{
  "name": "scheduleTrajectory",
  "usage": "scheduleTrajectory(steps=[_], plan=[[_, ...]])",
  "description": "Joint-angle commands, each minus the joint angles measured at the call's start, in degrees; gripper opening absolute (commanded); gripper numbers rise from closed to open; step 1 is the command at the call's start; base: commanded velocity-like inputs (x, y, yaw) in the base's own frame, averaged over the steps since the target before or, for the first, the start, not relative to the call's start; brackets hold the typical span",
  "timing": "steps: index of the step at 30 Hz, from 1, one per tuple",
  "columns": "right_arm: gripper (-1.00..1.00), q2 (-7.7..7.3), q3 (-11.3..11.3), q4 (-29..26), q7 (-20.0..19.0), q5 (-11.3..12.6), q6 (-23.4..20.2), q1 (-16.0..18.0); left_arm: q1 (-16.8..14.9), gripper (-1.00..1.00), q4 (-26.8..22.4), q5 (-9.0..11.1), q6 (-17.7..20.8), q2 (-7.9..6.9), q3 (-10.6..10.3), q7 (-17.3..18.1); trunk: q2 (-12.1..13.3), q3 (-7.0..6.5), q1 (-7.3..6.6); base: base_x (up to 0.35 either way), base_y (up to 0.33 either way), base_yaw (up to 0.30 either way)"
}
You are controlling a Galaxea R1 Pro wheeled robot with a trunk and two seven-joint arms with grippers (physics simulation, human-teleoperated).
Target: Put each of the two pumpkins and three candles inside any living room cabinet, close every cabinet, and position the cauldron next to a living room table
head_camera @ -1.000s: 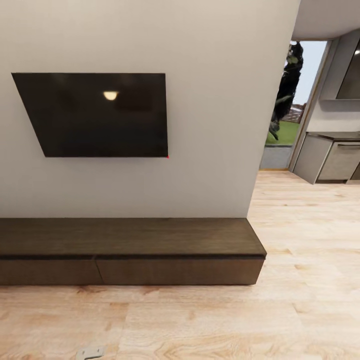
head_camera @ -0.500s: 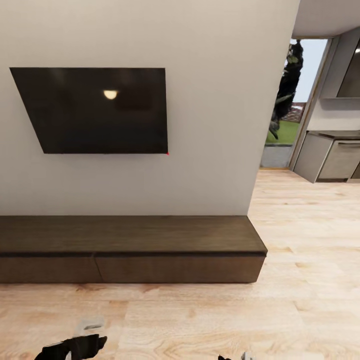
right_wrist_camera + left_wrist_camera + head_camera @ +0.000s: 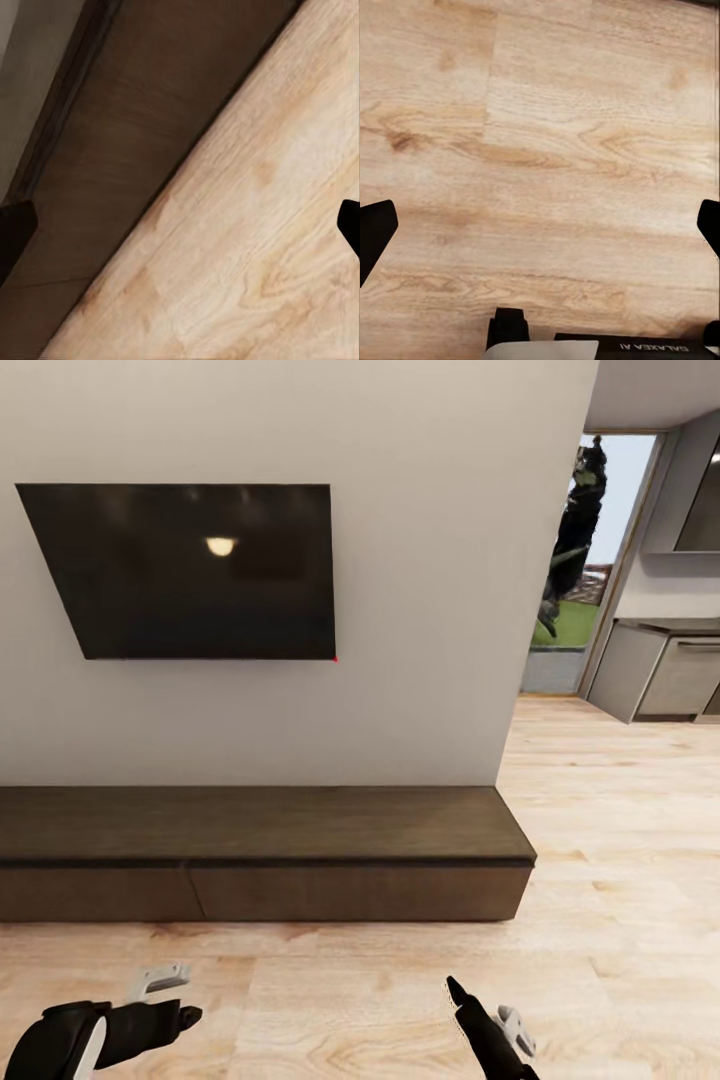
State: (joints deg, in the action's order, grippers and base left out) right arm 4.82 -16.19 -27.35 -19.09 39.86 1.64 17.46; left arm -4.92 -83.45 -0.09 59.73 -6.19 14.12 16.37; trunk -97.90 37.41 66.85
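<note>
A home living room — a dark TV (image 3: 190, 570) hangs on a plain wall above a long, low brown cabinet (image 3: 260, 850) on pale wood flooring (image 3: 620, 880). At the right an opening shows kitchen units (image 3: 665, 675) — and greenery outside.

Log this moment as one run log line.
facing: cabinet, drawers closed | left gripper: open, empty, over wood floor | right gripper: open, empty, near cabinet | above: wall TV

I count one long dark-brown cabinet (image 3: 265, 852) with two closed drawer fronts at my 12 o'clock, one black screen (image 3: 190, 572) on the wall above it, and one doorway (image 3: 590, 560) at 2 o'clock.
</note>
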Motion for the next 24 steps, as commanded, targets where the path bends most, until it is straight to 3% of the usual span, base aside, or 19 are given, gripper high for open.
scheduleTrajectory(steps=[1, 3, 5, 9, 14, 16, 20, 24], plan=[[1.0, -0.12, 0.0, -0.1, -1.3, 2.0, 0.0, 0.0, 0.0, 1.0, -0.1, 0.0, 0.1, -0.02, 0.0, 0.8, -0.4, 0.19, 0.23, 0.0, 0.0, 0.0], [1.0, 0.04, 0.0, -0.2, -3.4, 4.7, 0.1, 0.4, 0.0, 1.0, -0.1, 0.0, 0.2, -0.21, 0.0, 3.1, -1.2, 0.54, 0.67, 0.0, 0.0, 0.0], [1.0, 0.28, 0.1, -0.3, -4.1, 5.5, 0.4, 1.2, 0.0, 1.0, -0.1, -0.1, 0.3, -0.35, 0.0, 4.8, -2.0, 0.9, 1.11, 0.0, 0.0, 0.0], [1.0, 0.8, 0.4, -0.2, -4.9, 6.3, 0.7, 3.0, 0.0, 1.0, -0.1, -0.1, 0.3, -0.54, 0.0, 7.3, -3.6, 1.62, 1.98, 0.0, 0.0, 0.0], [1.0, 1.11, 0.1, 0.0, -5.9, 7.2, 0.7, 3.3, 0.0, 1.0, -0.1, 0.0, 0.3, -0.55, -0.1, 7.9, -5.6, 2.52, 3.08, 0.0, 0.0, 0.0], [1.0, 1.11, 0.1, 0.1, -6.9, 8.7, 0.7, 3.3, 0.0, 1.0, -0.1, 0.0, 0.3, -0.57, 0.0, 7.9, -6.4, 2.88, 3.52, 0.0, 0.0, 0.0], [1.0, 1.02, 0.1, 0.7, -11.7, 14.2, 0.7, 3.3, 0.0, 1.0, -0.1, 0.0, 0.3, -0.58, 0.0, 8.0, -8.0, 3.6, 4.4, 0.0, 0.0, 0.0], [1.0, 0.93, 0.0, 3.5, -13.8, 16.6, 0.6, 3.3, 0.0, 1.0, -0.1, 0.1, 0.3, -0.58, 0.0, 8.0, -9.6, 4.31, 5.28, 0.0, 0.0, 0.0]])
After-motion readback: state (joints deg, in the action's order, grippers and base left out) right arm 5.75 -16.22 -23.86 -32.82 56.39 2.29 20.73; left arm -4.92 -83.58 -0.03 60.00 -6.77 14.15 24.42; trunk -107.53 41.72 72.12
